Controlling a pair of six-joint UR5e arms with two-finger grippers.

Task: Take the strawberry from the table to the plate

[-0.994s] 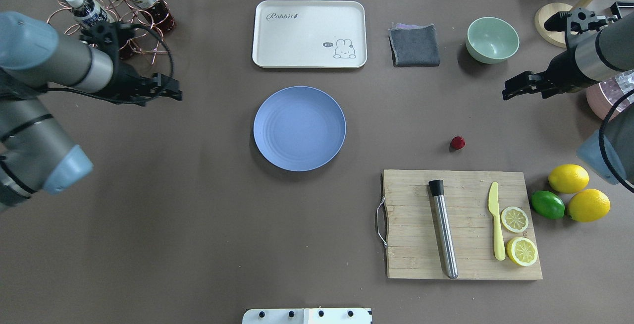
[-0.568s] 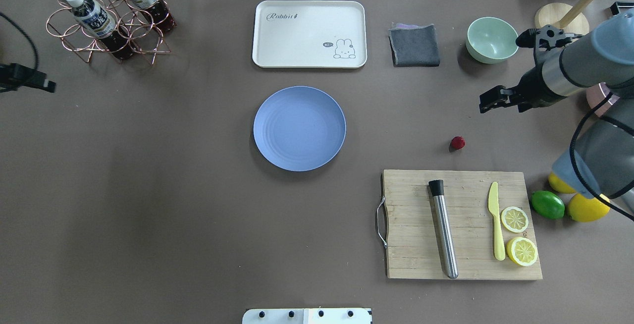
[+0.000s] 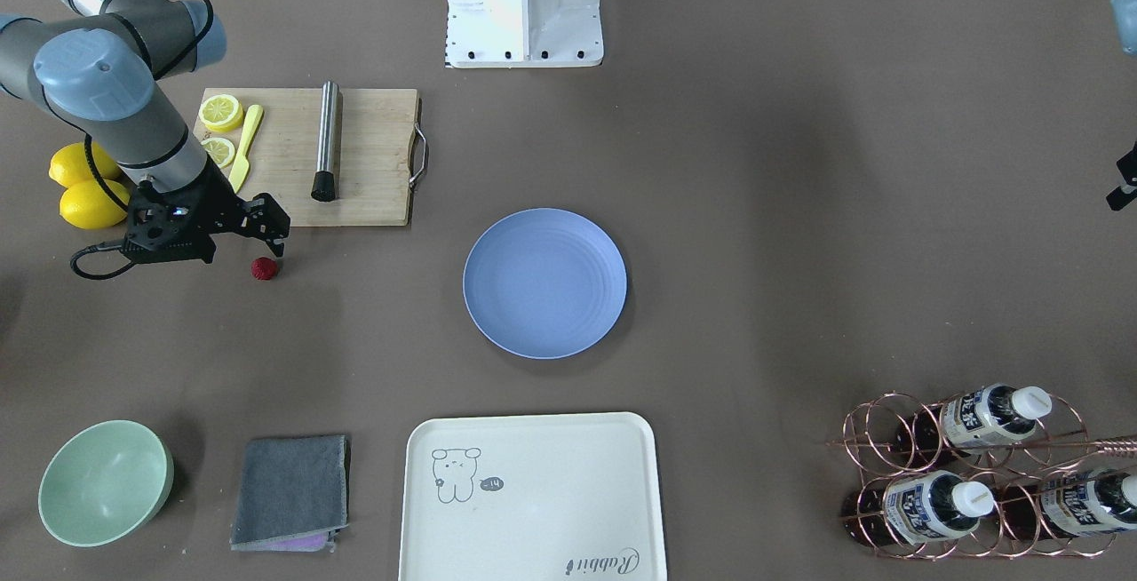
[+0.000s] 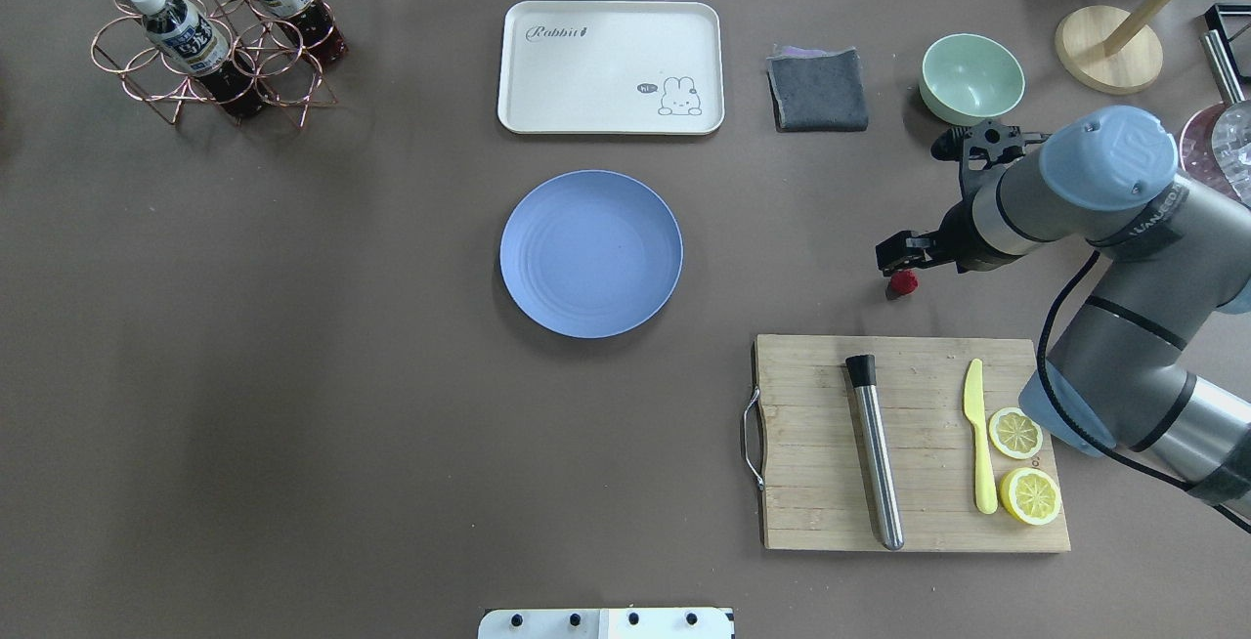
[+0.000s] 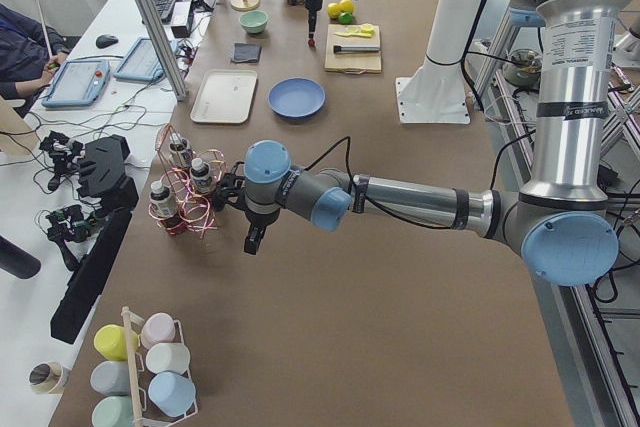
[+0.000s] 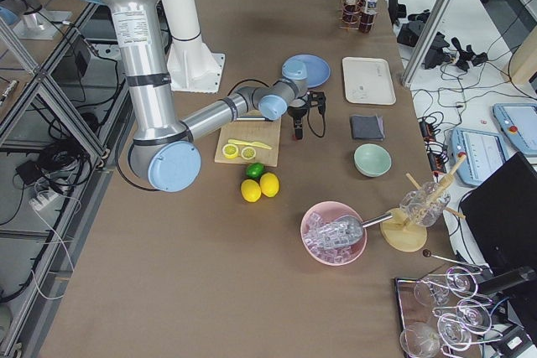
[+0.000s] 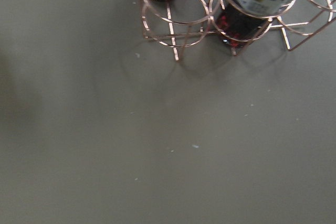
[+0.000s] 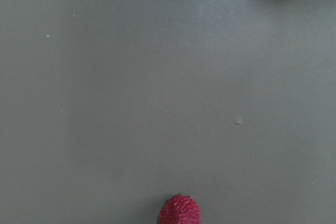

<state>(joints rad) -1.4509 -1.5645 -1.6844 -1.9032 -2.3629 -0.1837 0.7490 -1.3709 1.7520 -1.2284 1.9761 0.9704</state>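
Obscured and cropped items, placed from the cutting board (image 4: pixel 909 444)
Strawberry (image 4: pixel 904 283), just beside the board: top covered by right gripper (image 4: pixel 894 260), whose jaw gap is unreadable; cropped at the bottom edge in the right wrist view. Lemons (image 3: pixel 84 206), beside the board: partly behind right arm (image 3: pixel 133 119). Left gripper (image 3: pixel 1124 194), well apart from the board: cut by the frame edge.

Right arm (image 4: pixel 1016 214) outstretched, jaws downward.

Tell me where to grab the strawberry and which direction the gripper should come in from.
Grip the strawberry across its rounded middle, coming straight down from above. It is small and roundish and lies alone on the bare table, apart from the cutting board, so the fingers can likely close on either side of it. The right gripper is the nearer one.
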